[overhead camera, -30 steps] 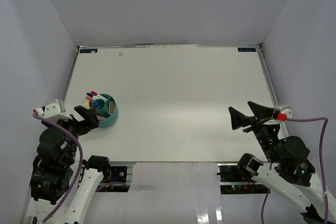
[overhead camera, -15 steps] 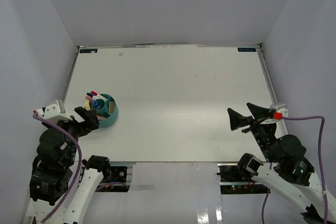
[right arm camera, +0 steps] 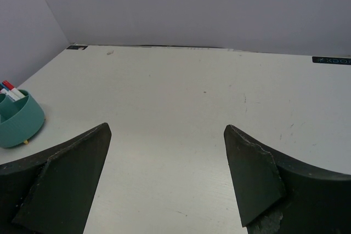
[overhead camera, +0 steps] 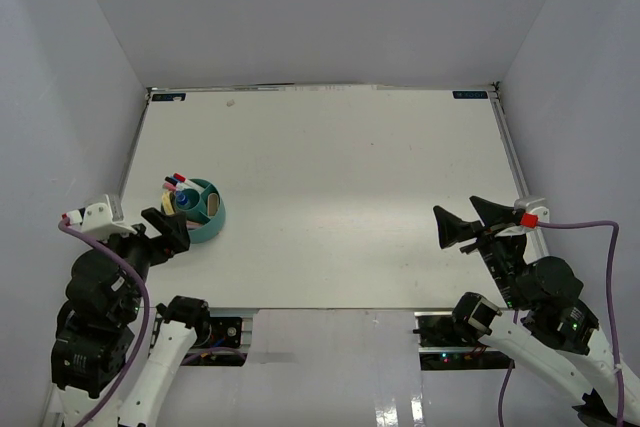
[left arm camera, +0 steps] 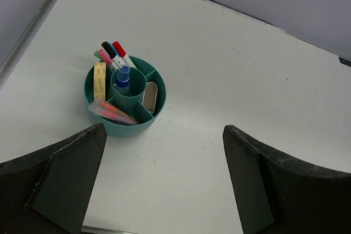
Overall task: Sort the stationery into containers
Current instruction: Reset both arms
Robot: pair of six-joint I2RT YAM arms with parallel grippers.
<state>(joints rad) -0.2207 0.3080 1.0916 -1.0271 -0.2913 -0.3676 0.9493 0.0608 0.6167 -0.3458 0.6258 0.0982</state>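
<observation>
Several markers (left arm camera: 109, 51) lean from the teal cup (left arm camera: 129, 130), caps far-left; both arms' jaws apart, empty.

White table (overhead camera: 350, 177), plain grey walls (overhead camera: 320, 7)

Teal divided cup (left arm camera: 125, 127), markers (left arm camera: 112, 53) jutting above its rim, stands near the left edge of the desk (overhead camera: 350, 177), just ahead of the left claw (left arm camera: 163, 131). Rightward the surface lies open to the right claw (overhead camera: 455, 207). Walls (overhead camera: 80, 97) close three sides.
</observation>
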